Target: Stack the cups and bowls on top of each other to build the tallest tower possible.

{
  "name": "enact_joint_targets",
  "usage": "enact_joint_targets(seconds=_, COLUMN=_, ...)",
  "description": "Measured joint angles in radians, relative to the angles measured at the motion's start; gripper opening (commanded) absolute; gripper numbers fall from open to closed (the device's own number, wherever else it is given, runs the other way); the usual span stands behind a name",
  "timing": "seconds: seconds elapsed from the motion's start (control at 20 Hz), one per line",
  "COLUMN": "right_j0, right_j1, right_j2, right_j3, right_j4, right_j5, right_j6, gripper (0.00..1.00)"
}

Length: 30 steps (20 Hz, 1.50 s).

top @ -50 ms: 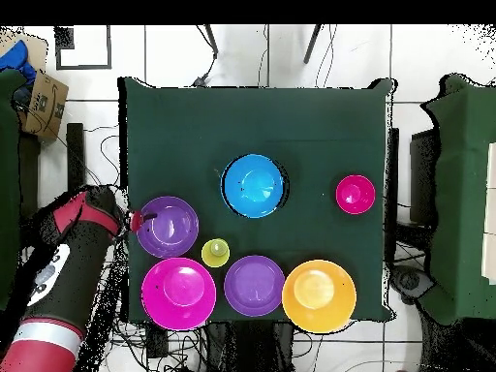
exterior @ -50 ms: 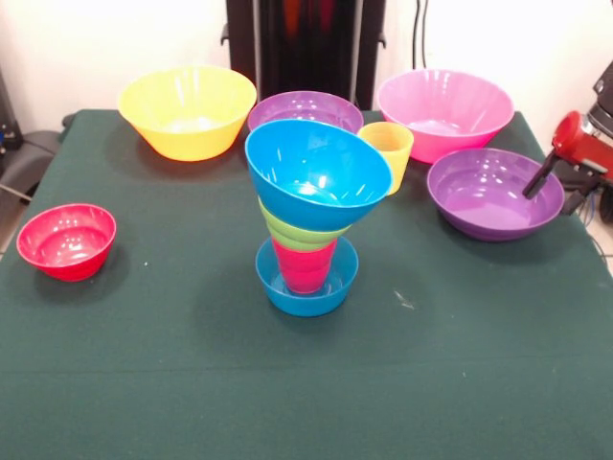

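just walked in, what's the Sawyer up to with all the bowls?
It is building a tower: small blue bowl as base, red cup, lime green bowl, then a tilted medium blue bowl on top. The gripper is over a purple bowl at the table's edge. The other bowls and the yellow cup sit loose.

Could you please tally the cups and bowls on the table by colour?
Yellow: 2, large bowl and cup
Pink: 1
Purple: 2
Blue: 2
Red: 2, bowl and cup
Lime green: 1
Total: 10
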Motion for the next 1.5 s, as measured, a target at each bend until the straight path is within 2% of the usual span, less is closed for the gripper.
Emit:
enact_joint_targets(seconds=0.4, right_j0=0.038, right_j1=0.032, right_j2=-0.011, right_j3=0.001, right_j4=0.001, right_j5=-0.001, right_j6=0.000, gripper=1.00)
enact_joint_targets(seconds=0.8, right_j0=0.042, right_j1=0.040, right_j2=-0.011, right_j3=0.016, right_j4=0.019, right_j5=-0.053, right_j6=0.000, gripper=1.00)
enact_joint_targets(seconds=0.85, right_j0=0.042, right_j1=0.040, right_j2=-0.011, right_j3=0.018, right_j4=0.021, right_j5=-0.058, right_j6=0.000, gripper=0.00)
enact_joint_targets(seconds=1.25, right_j0=0.028, right_j1=0.027, right_j2=-0.003, right_j3=0.040, right_j4=0.079, right_j5=-0.091, right_j6=0.003, gripper=0.00)
enact_joint_targets(seconds=1.5, right_j0=-0.020, right_j1=-0.009, right_j2=0.029, right_j3=0.047, right_j4=0.125, right_j5=-0.091, right_j6=0.003, gripper=0.00)
